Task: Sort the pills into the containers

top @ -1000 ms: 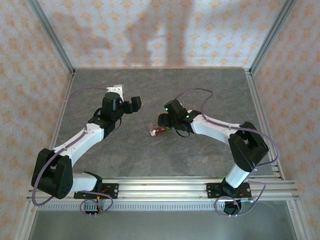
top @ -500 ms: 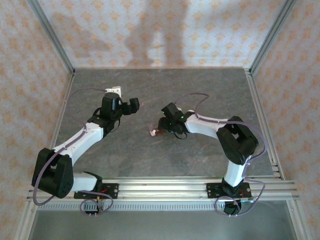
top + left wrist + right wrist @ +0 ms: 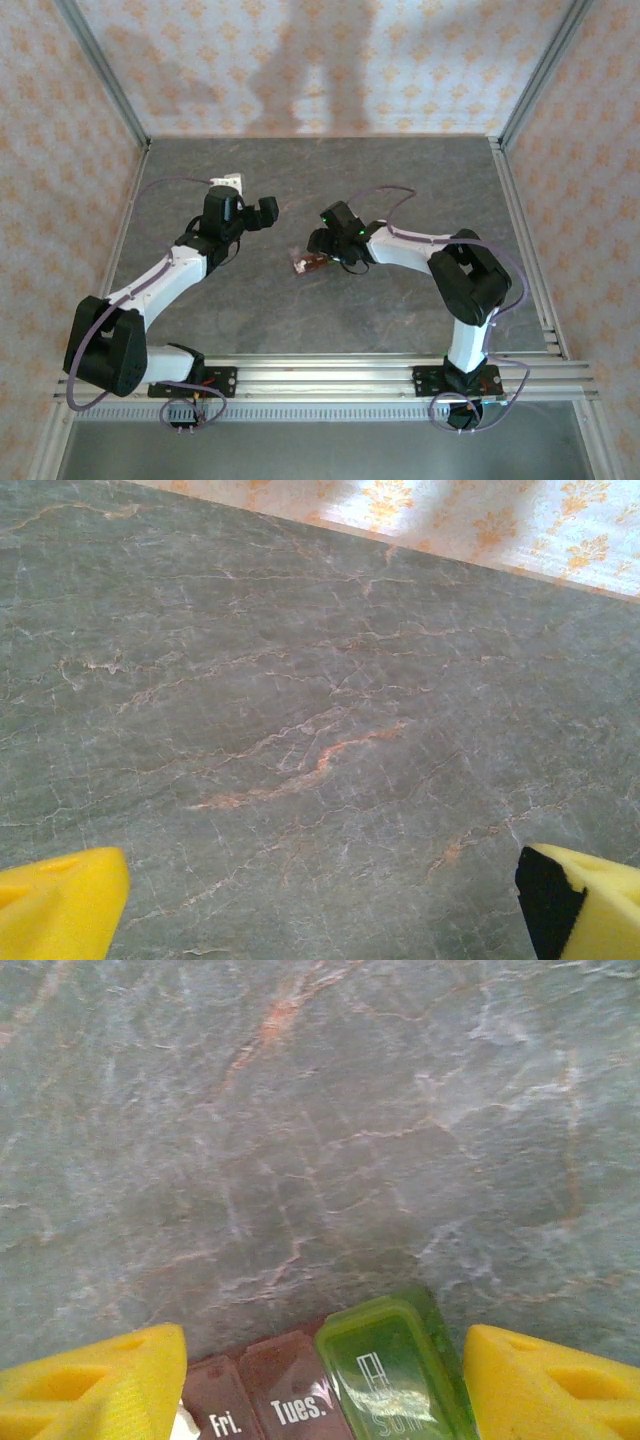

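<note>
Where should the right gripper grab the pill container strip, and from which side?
Probably take the containers by the long side walls, mid-strip, from straight above: they lie flat on the table, lids up, and the narrow width suits the jaws.

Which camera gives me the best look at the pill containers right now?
Right wrist: the containers sit close at the bottom edge, lids reading Fri., Tues. and a green one. Top external shows them as a tiny reddish strip.
</note>
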Tool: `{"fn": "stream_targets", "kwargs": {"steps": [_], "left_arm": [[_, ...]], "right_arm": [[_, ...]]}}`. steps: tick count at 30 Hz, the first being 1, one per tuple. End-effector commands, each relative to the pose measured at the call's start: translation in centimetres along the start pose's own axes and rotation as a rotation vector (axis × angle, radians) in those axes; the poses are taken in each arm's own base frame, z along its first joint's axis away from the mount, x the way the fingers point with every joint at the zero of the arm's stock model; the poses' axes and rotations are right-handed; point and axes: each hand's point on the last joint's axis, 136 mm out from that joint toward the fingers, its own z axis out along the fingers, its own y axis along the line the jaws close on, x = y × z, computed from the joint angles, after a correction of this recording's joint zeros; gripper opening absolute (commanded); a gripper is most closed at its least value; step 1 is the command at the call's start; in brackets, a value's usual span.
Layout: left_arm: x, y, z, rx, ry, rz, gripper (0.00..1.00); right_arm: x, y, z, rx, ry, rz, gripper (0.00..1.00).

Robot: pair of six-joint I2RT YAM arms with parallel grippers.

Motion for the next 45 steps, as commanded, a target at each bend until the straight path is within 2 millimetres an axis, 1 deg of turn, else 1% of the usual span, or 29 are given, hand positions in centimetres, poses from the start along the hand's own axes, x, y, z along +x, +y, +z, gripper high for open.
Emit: {"fn": "stream_targets", "kwargs": {"steps": [1, 4, 7, 10, 12, 13, 17, 19, 22, 24, 26, 28, 32, 35, 38, 45], "left_arm": [[0.3, 0.8, 0.3, -0.024, 0.006, -0.01, 1.0], [0.2, 0.7, 0.4, -0.021, 0.008, -0.009, 1.0], [0.1, 0.7, 0.4, -0.022, 0.012, 0.001, 1.0], [0.1, 0.9, 0.5, -0.024, 0.018, 0.002, 1.0], [0.1, 1.0, 0.4, -0.024, 0.019, -0.003, 1.0], [0.1, 1.0, 0.4, -0.023, 0.021, -0.005, 1.0], [0.2, 1.2, 0.2, -0.023, 0.025, -0.014, 1.0], [0.2, 1.2, 0.1, -0.022, 0.027, -0.013, 1.0], [0.3, 1.1, -0.1, -0.011, 0.046, -0.002, 1.0], [1.1, 0.8, 0.1, 0.011, 0.089, 0.02, 1.0], [2.3, 0.7, 0.6, 0.023, 0.173, 0.047, 1.0], [3.3, 0.8, 1.1, 0.012, 0.243, 0.05, 1.0], [4.2, 0.5, 2.0, 0.025, 0.296, 0.031, 1.0], [5.0, 0.5, 2.5, 0.022, 0.355, 0.027, 1.0], [5.9, 0.6, 2.9, 0.016, 0.417, 0.037, 1.0], [7.2, 0.8, 3.3, 0.001, 0.482, 0.027, 0.98]], "right_arm": [[0.1, 2.8, -1.2, -0.121, 0.013, 0.039, 0.72], [1.3, 4.1, -1.9, -0.17, 0.053, 0.025, 0.72], [2.3, 4.3, -2.6, -0.196, 0.087, 0.002, 0.72], [2.0, 3.2, -3.7, -0.135, 0.065, -0.078, 0.72], [1.1, 2.4, -4.1, -0.083, 0.044, -0.122, 0.72], [0.7, 2.4, -4.1, -0.078, 0.037, -0.135, 0.72], [-0.9, 2.5, -2.8, -0.059, 0.046, -0.163, 0.73], [-1.4, 3.0, -1.8, -0.054, 0.063, -0.201, 0.73], [-1.8, 3.0, -0.9, -0.017, 0.083, -0.272, 0.73], [-2.1, 2.7, -0.7, 0.015, 0.079, -0.287, 0.72], [-2.2, 2.8, -1.0, 0.012, 0.07, -0.283, 0.71], [-2.2, 2.5, -1.5, 0.028, 0.062, -0.264, 0.69], [-1.5, 1.0, -1.9, 0.097, 0.062, -0.269, 0.67], [-0.7, 0.1, -1.6, 0.119, 0.083, -0.274, 0.66], [-0.2, -0.1, -1.3, 0.124, 0.096, -0.282, 0.65], [0.9, 0.7, -0.2, 0.123, 0.135, -0.323, 0.63]]}}
